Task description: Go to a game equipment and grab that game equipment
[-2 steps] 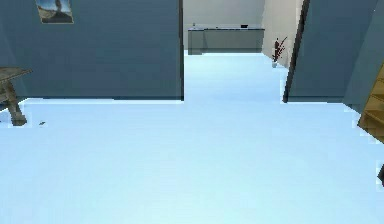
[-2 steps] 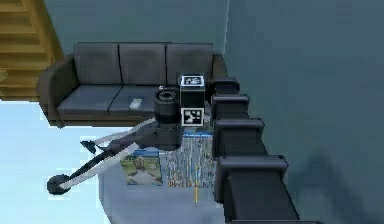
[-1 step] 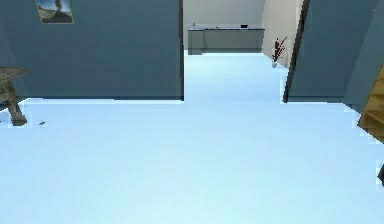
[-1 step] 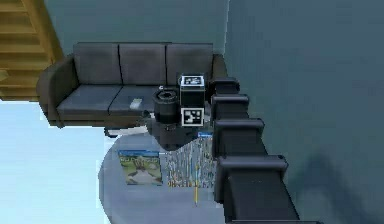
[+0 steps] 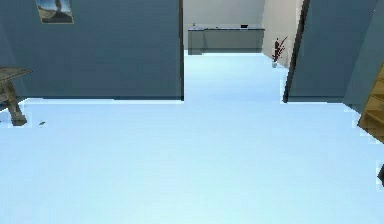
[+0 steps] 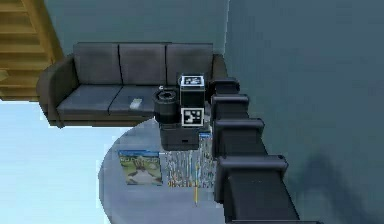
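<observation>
My arm point(image 6: 238, 150) reaches out from the bottom of the arm side view over a round grey table point(image 6: 118, 190). Its two white marked squares point(image 6: 192, 98) stand at the far end, with the gripper's dark body point(image 6: 167, 106) just left of them, in front of a dark sofa point(image 6: 110, 80). I cannot tell whether the gripper holds anything. On the table below it lie a flat green-and-blue box or book point(image 6: 140, 166) and a colourful flat item point(image 6: 190, 168). A small pale object point(image 6: 135, 102) lies on the sofa seat. A tiny dark speck point(image 5: 42, 124) sits on the floor in the forward view.
A wooden shelf unit stands at the arm side view's left. Ahead, pale open floor point(image 5: 190, 160) leads between dark blue walls to a doorway with a grey cabinet point(image 5: 225, 38) and a red plant in a vase point(image 5: 277, 50). A wooden piece point(image 5: 10, 90) stands at the left.
</observation>
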